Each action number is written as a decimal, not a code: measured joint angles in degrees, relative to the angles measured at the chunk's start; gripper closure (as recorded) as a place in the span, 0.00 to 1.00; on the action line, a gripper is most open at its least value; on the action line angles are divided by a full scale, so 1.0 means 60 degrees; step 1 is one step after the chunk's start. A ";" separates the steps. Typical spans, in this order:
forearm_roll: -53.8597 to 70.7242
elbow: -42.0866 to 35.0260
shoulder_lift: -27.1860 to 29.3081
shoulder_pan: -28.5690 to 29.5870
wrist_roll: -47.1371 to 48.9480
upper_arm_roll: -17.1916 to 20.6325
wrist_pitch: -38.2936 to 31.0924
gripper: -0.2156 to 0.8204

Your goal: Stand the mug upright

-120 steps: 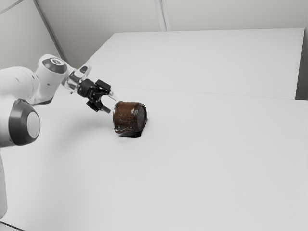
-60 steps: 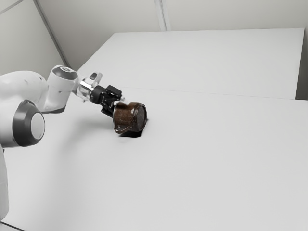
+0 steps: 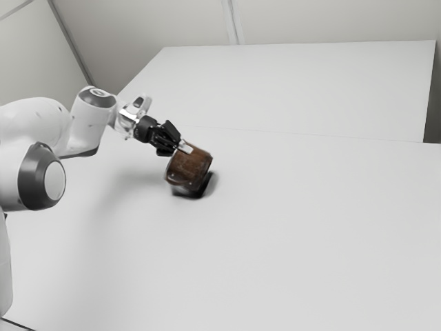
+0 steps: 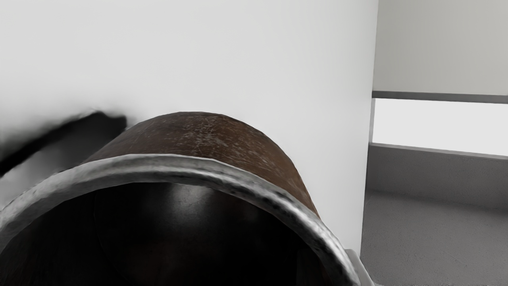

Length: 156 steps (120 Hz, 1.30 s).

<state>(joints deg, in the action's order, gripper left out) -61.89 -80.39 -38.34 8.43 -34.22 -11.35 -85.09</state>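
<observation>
- End effector (image 3: 184, 147) narrow, gripping mug (image 3: 189, 169) by its rim (image 4: 190, 166).
- Mug just tipped, rim side rising; at counter (image 3: 310, 227), exterior view's left (base contact unclear).
- Righting likely underway, not upright yet.

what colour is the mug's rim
The mug's rim is silvery grey with darker mottling; it shows best in the wrist view.
</observation>
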 joint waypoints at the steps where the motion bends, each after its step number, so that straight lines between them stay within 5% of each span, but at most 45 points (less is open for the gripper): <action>1: -0.0001 0.0001 0.0000 -0.0008 -0.0001 0.0000 0.0000 0.90; 40: 0.0483 -0.0310 0.1111 -0.0360 0.0102 -0.0106 -0.0128 0.95; 55: 0.2160 -0.1534 0.2759 -0.0893 0.0259 -0.0066 -0.0696 0.95; 81: 0.5751 -0.2623 0.4246 -0.2156 0.0650 0.0021 -0.1973 0.96; 97: 0.8267 -0.3476 0.4960 -0.2592 0.1057 0.0732 -0.2921 0.96; 126: 1.1297 -0.4379 0.5290 -0.3006 0.2231 0.1389 -0.3983 0.96; 156: 1.2007 -0.4566 0.5019 -0.3151 0.3354 0.1413 -0.4485 0.96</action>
<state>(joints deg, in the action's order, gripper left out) 10.15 -107.78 -8.23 -10.48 -14.09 -2.88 -112.00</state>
